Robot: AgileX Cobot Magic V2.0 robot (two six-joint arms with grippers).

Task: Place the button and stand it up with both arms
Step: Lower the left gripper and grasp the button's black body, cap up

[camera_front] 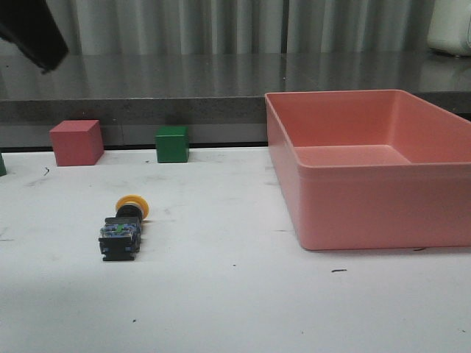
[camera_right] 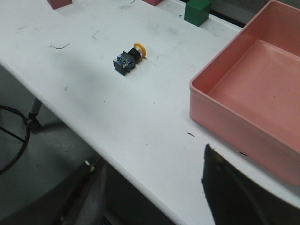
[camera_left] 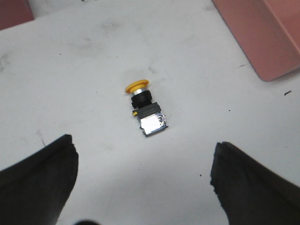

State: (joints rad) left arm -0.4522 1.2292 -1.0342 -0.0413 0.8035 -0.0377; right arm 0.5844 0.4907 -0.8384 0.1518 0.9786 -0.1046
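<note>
The small push-button switch with a round yellow cap, black collar and blocky black-and-bluish base lies on its side on the scuffed white tabletop, left of centre in the front view. Its long axis runs front to back, the yellow cap pointing away toward the back edge and the base end facing the camera. It rests well apart from the large empty-walled salmon-pink plastic bin on the right, and from the pink cube and the green cube standing near the back edge. In the left wrist view the left gripper hangs above the switch with its two dark fingers spread wide and holding nothing. The right gripper is hard to read: one dark finger shows clearly, the other is a blurred shape over the table's edge, but it is partly open. A black piece of an arm is cut off at the front view's top left corner.
</note>
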